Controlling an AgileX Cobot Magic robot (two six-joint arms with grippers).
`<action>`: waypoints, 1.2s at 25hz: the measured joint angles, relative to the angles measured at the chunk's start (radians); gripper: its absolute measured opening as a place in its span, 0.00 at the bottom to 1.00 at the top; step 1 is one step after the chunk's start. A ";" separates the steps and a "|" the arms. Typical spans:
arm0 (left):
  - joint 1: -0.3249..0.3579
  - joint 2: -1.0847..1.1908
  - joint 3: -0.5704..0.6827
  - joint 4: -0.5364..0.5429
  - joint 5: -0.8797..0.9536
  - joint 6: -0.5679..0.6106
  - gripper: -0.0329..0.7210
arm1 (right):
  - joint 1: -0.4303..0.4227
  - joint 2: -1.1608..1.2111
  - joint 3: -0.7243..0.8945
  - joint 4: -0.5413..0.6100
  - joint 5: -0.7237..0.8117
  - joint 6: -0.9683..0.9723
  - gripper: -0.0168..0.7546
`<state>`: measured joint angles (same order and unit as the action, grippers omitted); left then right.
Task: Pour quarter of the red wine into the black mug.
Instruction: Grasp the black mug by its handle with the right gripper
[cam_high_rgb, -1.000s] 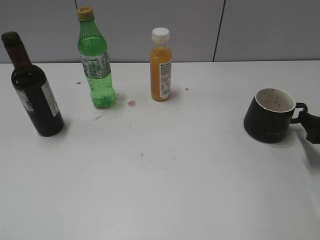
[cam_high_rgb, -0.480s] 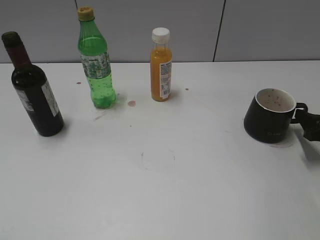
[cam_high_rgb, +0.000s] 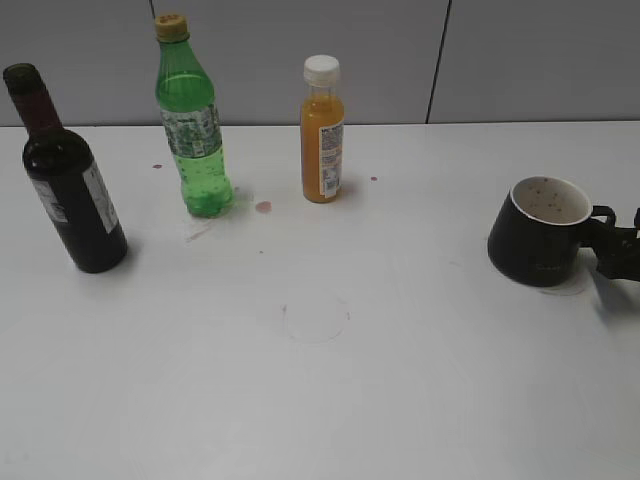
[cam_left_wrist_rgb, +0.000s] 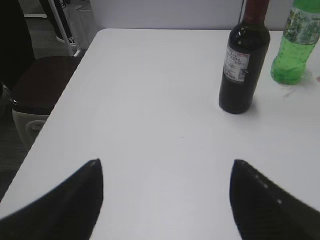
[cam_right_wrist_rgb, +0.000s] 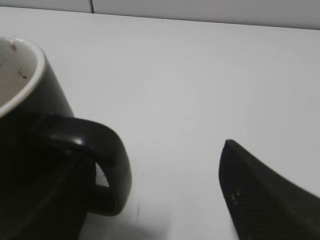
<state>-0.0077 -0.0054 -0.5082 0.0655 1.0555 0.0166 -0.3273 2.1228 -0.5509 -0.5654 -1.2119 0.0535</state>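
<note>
**A:** At the far right edge of the exterior frame, what is the right gripper (cam_high_rgb: 622, 250) doing?

**B:** It sits at the handle of the black mug (cam_high_rgb: 538, 232). In the right wrist view the handle loop fills the lower left, and one dark finger (cam_right_wrist_rgb: 265, 195) stands clear of it at lower right, with bare table between. So the jaws are spread, gripping nothing. I cannot see the other finger — probably hidden behind the mug's body.

**A:** And the left side?

**B:** The left gripper (cam_left_wrist_rgb: 165, 200) shows only in its own wrist view, two dark tips wide apart along the bottom edge, nothing between them but the white table (cam_left_wrist_rgb: 150, 100). The red wine (cam_left_wrist_rgb: 243, 65) stands upright in the upper right of that view, well ahead of the tips; the green bottle (cam_left_wrist_rgb: 295, 47) is just beyond it.

**A:** Where is the wine in the wider picture?

**B:** At the left of the exterior frame (cam_high_rgb: 65, 175), untouched. The orange juice bottle (cam_high_rgb: 322, 130) stands near the upper middle, well apart from both.

**A:** Which step, then?

**B:** Early, I judge — no pouring yet. The right arm seems to be dealing with the mug. Next, the left arm must reach forward, close around the wine bottle's body and lift it without tipping.
</note>
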 joint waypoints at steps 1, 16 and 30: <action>0.000 0.000 0.000 0.000 0.000 0.000 0.83 | 0.006 0.007 -0.006 0.000 0.000 0.000 0.78; 0.000 0.000 0.000 0.000 0.000 0.000 0.83 | 0.047 0.080 -0.102 0.030 -0.006 0.000 0.78; 0.000 0.000 0.000 0.000 0.000 0.000 0.83 | 0.049 0.112 -0.142 -0.008 -0.023 0.001 0.53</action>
<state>-0.0077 -0.0054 -0.5082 0.0655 1.0555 0.0166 -0.2778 2.2352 -0.6932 -0.5738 -1.2346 0.0546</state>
